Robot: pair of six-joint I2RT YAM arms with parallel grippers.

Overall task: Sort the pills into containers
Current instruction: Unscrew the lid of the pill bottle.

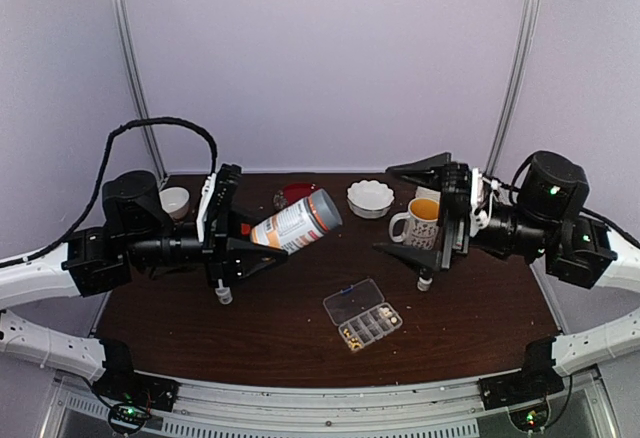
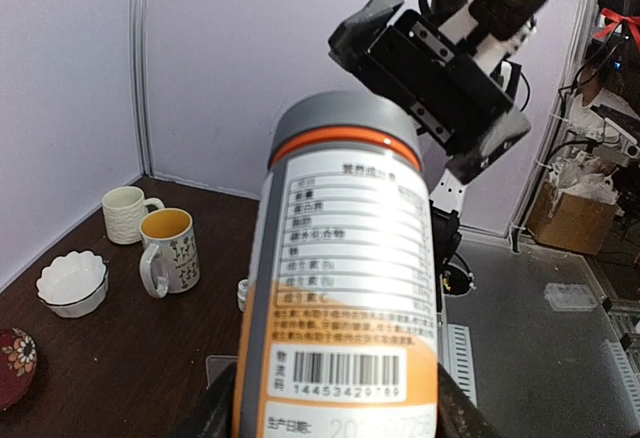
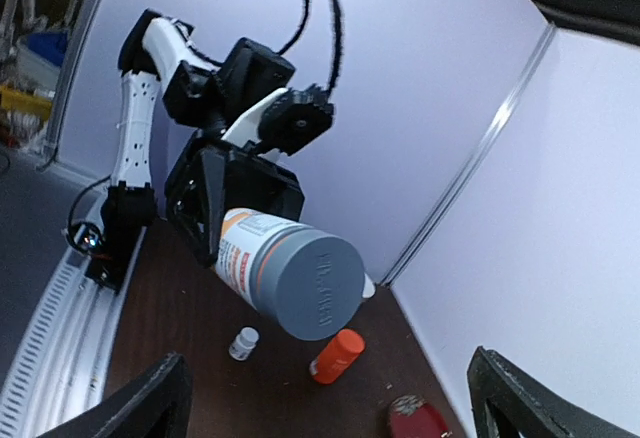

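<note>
Left gripper (image 1: 252, 245) is clamped on a grey-capped bottle (image 1: 297, 221), held above the table (image 1: 480, 308) with its cap pointing to 2 o'clock. At the bottle's 5 o'clock lies the organiser (image 1: 350, 301), lid open, with tan pills (image 1: 351, 335) in some compartments. At its 1 o'clock, the right gripper (image 1: 386, 209) gapes wide and empty beside a mug (image 1: 424, 223).

We see a dark brown wooden table (image 1: 480, 328). Near its front middle lies a clear organiser box (image 1: 362, 315). Toward the back stand a red dish (image 1: 297, 194), a white scalloped bowl (image 1: 370, 198) and a printed mug (image 1: 420, 222) with a yellow inside. A white cup (image 1: 174, 201) stands at the back left. Two small white vials (image 1: 224, 296) (image 1: 425, 283) stand well apart, and an orange bottle (image 3: 336, 355) stands upright near the left one.
</note>
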